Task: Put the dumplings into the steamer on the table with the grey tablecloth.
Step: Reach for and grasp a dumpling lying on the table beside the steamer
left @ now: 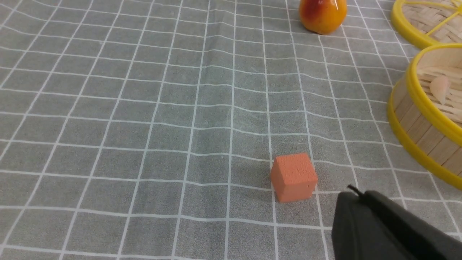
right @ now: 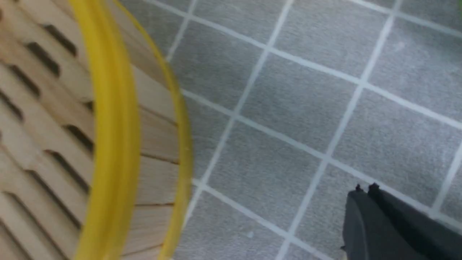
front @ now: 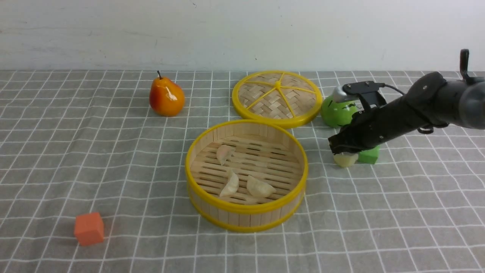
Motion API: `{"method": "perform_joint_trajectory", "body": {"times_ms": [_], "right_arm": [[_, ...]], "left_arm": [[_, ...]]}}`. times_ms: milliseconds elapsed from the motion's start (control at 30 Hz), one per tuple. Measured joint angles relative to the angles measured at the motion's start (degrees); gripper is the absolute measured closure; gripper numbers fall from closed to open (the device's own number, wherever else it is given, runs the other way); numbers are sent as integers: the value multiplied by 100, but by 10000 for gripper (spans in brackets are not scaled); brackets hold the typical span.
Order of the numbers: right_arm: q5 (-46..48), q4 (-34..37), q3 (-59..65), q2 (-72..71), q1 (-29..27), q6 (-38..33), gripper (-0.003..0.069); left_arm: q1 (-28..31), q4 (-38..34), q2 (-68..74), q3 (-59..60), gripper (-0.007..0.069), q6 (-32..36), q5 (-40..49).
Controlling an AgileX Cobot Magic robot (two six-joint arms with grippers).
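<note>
The steamer [front: 246, 207] stands mid-table on the grey tablecloth [front: 113, 159]. Three pale dumplings lie on its slatted floor [front: 225, 153] [front: 230, 184] [front: 260, 187]. My right gripper [front: 343, 148] is to the right of the steamer. Its jaws are closed, and the fourth dumpling [front: 344, 160] sits right under its tips, low over the cloth. In the right wrist view the gripper [right: 364, 188] is close to the steamer wall [right: 158, 137]; that view is blurred. My left gripper [left: 355, 193] is shut and empty near the orange cube [left: 294, 177]. It is out of the front view.
The woven lid [front: 276, 98] lies behind the steamer. A green round fruit [front: 337, 112] and a green cube [front: 369, 155] sit close behind my right gripper. A pear [front: 166, 97] stands at the back left. The orange cube [front: 89, 228] is at the front left.
</note>
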Motion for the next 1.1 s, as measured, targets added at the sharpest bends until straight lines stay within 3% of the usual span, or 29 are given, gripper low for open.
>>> {"method": "perform_joint_trajectory", "body": {"times_ms": [233, 333, 467, 500, 567, 633, 733, 800, 933, 1100], "right_arm": [[1095, 64, -894, -320, 72, -4, 677], [1627, -444, -1057, -403, 119, 21, 655], [2166, -1710, -1066, -297, 138, 556, 520], [2166, -1770, -1066, -297, 138, 596, 520], [2284, -2354, -1066, -137, 131, 1002, 377], [2299, -2472, -1066, -31, 131, 1107, 298], [2202, -2406, -1066, 187, 131, 1152, 253], [2071, -2337, -1066, 293, 131, 1152, 291], [1865, -2356, -1073, 391, 131, 1152, 474], [1964, -2471, -1122, 315, 137, 1159, 601]], "left_arm": [[0, 12, 0, 0, 613, 0, -4], [0, 12, 0, 0, 608, 0, -4], [0, 18, 0, 0, 605, 0, -4], [0, 18, 0, 0, 605, 0, -4], [0, 35, 0, 0, 603, 0, -20], [0, 36, 0, 0, 601, 0, -27], [0, 36, 0, 0, 601, 0, -27], [0, 36, 0, 0, 601, 0, -27], [0, 36, 0, 0, 600, 0, -27], [0, 36, 0, 0, 600, 0, -27]]}}
